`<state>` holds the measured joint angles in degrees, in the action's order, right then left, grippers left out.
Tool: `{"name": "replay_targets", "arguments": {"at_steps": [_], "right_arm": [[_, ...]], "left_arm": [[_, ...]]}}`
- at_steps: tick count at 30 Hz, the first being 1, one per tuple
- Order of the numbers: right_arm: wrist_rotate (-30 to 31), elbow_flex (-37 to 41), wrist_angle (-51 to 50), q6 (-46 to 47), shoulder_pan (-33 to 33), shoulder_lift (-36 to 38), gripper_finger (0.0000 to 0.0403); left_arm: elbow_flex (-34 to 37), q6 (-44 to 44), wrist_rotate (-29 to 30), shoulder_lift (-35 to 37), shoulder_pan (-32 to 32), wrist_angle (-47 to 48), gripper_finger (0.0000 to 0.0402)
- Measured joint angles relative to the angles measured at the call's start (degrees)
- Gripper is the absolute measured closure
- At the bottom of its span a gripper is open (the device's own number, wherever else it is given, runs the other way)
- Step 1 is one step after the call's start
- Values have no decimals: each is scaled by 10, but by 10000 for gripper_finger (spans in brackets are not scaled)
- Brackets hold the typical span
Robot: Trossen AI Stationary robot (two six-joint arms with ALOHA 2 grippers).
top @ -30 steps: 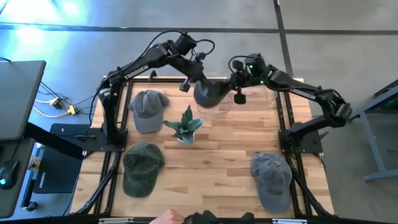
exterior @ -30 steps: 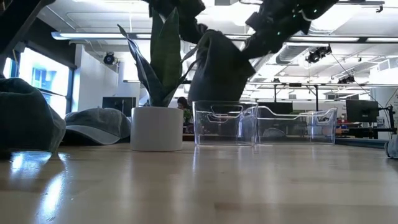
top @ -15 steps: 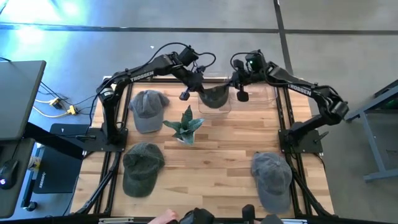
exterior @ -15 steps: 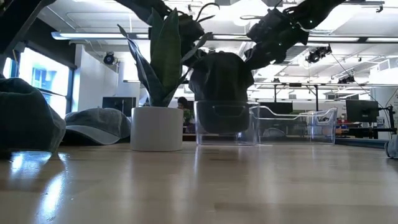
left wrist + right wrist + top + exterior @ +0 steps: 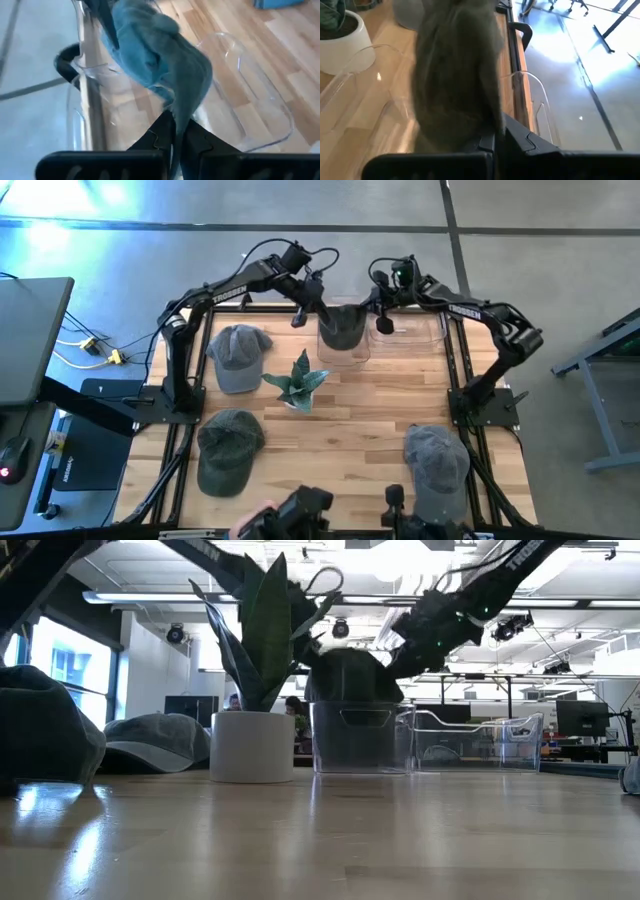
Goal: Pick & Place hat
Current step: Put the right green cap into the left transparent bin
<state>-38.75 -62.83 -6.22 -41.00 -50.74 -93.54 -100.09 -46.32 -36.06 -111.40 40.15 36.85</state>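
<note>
A dark grey hat (image 5: 343,328) sits crown-up in the left of two clear bins (image 5: 346,352) at the table's far edge; in the low view the hat (image 5: 350,675) bulges above the bin's rim (image 5: 360,708). My left gripper (image 5: 301,310) is at the hat's left side and my right gripper (image 5: 382,310) at its right side. Both are shut on the hat. In the wrist views the hat (image 5: 160,55) (image 5: 455,65) fills the space ahead of each gripper (image 5: 175,122) (image 5: 499,131). My left gripper pinches the hat's edge (image 5: 176,112) between its two fingers, slanting down from the table's left. The hat's body reaches away from the fingers into the bin. My right gripper pinches the opposite edge of the hat (image 5: 492,122) between its two fingers, slanting down from the right; the hat's lower part is inside the bin.
A second clear bin (image 5: 420,330) stands to the right of the first. A potted plant (image 5: 298,382) stands mid-table. Three more hats lie on the table: a grey one far left (image 5: 238,356), a dark green one near left (image 5: 228,450), a grey one near right (image 5: 438,468).
Both grippers have moved toward the far edge and down, keeping hold of the hat between them. The hat, which hung above the bin a second ago, has been lowered into the left clear bin.
</note>
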Motion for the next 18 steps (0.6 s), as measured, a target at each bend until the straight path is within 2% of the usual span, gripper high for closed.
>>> {"name": "replay_targets", "arguments": {"at_steps": [4,10,14,18], "right_arm": [[-27,0,1,0,-15,-15,398],[-54,0,-10,12,-21,-18,378],[-84,-2,-27,35,-32,-9,338],[-83,-2,-54,51,-41,12,271]], "left_arm": [[-1,5,-28,-15,17,3,343],[-1,-8,-22,-27,14,4,298],[-1,-21,-21,-26,14,7,294],[-1,-22,-22,-26,15,6,293]]}}
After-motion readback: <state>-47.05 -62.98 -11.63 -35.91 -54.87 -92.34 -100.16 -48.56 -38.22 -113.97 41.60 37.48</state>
